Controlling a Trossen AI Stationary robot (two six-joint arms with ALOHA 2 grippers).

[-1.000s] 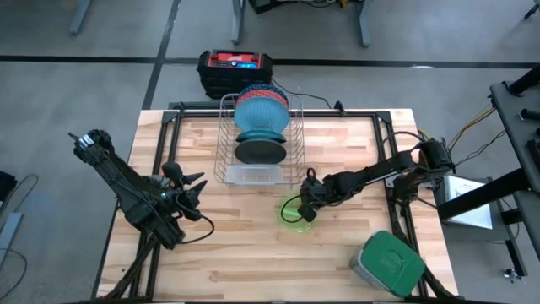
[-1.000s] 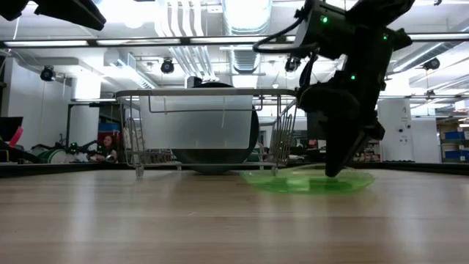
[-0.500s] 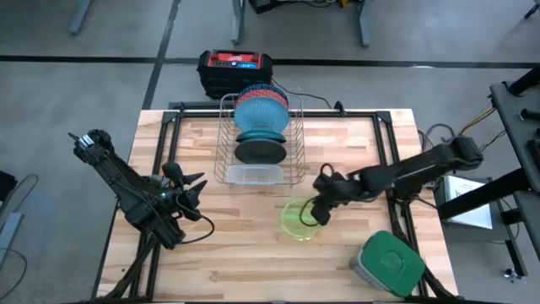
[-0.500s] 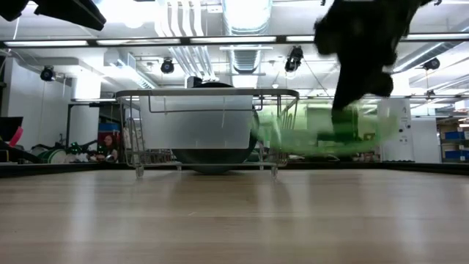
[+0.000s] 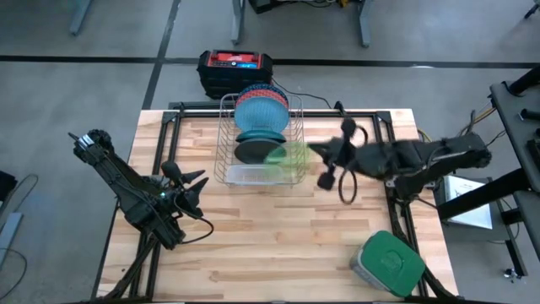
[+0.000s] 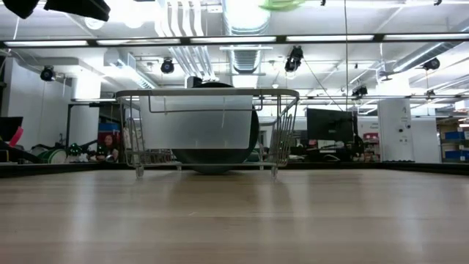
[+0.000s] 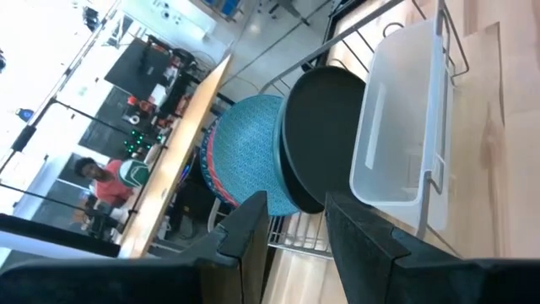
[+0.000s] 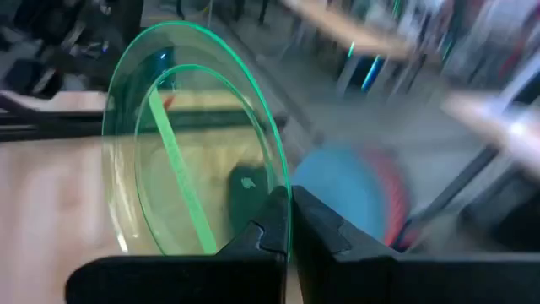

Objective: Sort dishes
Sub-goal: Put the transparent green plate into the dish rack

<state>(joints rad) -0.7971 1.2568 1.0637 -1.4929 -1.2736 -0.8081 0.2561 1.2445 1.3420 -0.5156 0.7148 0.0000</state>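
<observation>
A translucent neon-green plate (image 8: 194,143) is held in the air by my right gripper (image 8: 287,215), which is shut on it. In the high view the plate (image 5: 285,156) shows blurred beside the right side of the silver wire rack (image 5: 297,127); in the low view only its edge (image 6: 282,4) shows at the top. A blue plate (image 5: 257,110) and a dark plate (image 5: 256,152) stand on edge in the rack. My left gripper (image 5: 192,191) waits open at the table's left, pointing at the rack. My right gripper pinches the green plate's rim (image 8: 283,179) between its two fingers. It comes at it about level from the table's right side. The plate is lifted clear of the table and stands nearly on edge, reaching from the fingers toward the rack.
A clear plastic tub (image 5: 249,175) sits at the rack's near end. A grey container with a green lid (image 5: 388,262) lies at the near right corner. A red and black box (image 5: 236,66) stands behind the table. Bare wood lies in the middle and near part.
My right gripper has risen from the table with the green plate and gone toward the far edge and the rack, rolling as it went. The plate, flat on the table before, is lifted clear and turned nearly on edge.
</observation>
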